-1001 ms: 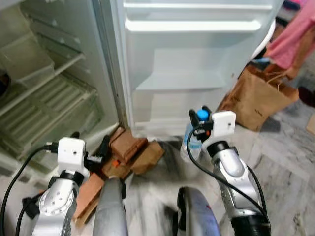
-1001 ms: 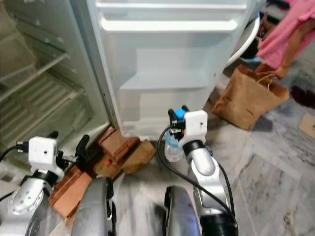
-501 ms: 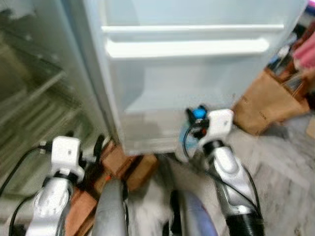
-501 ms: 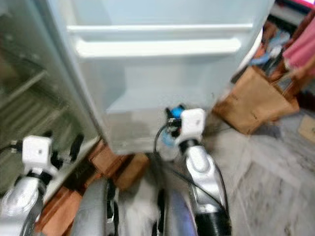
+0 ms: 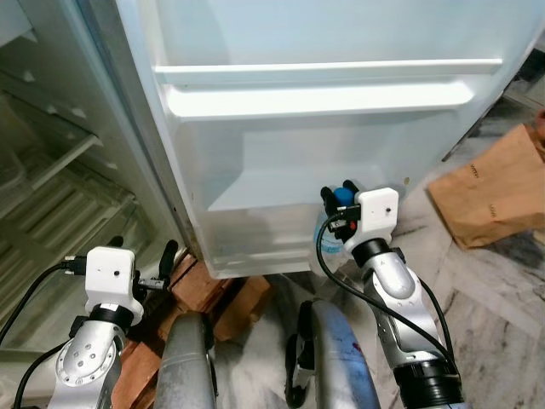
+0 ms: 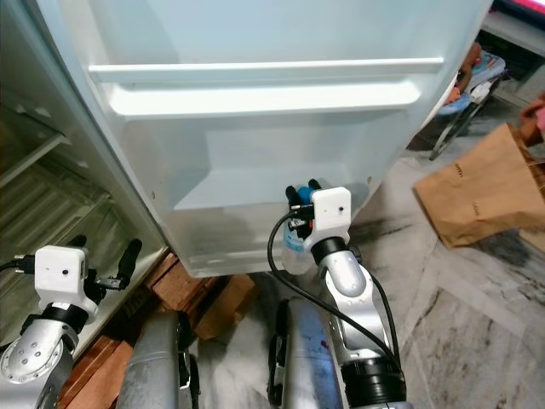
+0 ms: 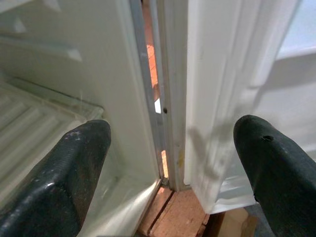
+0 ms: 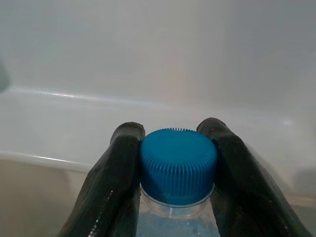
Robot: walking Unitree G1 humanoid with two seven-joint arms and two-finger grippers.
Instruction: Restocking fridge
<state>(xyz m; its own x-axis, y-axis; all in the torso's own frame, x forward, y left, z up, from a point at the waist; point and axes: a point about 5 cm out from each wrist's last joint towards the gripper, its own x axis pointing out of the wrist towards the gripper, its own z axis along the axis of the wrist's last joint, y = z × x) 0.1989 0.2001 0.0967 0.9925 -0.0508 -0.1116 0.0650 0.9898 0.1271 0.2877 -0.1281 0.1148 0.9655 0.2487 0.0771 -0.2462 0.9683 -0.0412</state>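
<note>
The open fridge door [image 5: 324,136] serves as the reference landmark; its inner face carries a long white shelf rail [image 5: 324,98] across its upper part and a moulded lower bin [image 5: 264,230] beneath that. To the left of the door, the fridge cabinet [image 5: 51,196] is seen with ribbed translucent shelves inside. To the right of the door, a brown paper bag [image 5: 494,192] lies on the marbled stone floor [image 5: 502,315]. Below the hinge-side corner of the door, reddish bricks [image 5: 200,290] are stacked on the floor under the fridge. The right gripper [image 5: 337,198] is positioned directly in front of the lower bin of the door, and its two black fingers [image 8: 121,168] are clamped on the neck of a clear water bottle [image 5: 325,247], one finger on each side of the blue ribbed cap [image 8: 177,165]. The bottle is held upright just in front of the bin wall, its body hanging below the gripper. The left gripper [image 5: 140,260] is held low, to the left of the door near the hinge line, with its fingers [image 7: 64,177] spread wide apart and nothing between them; the gap between door and cabinet is seen between the fingers in the left wrist view.
</note>
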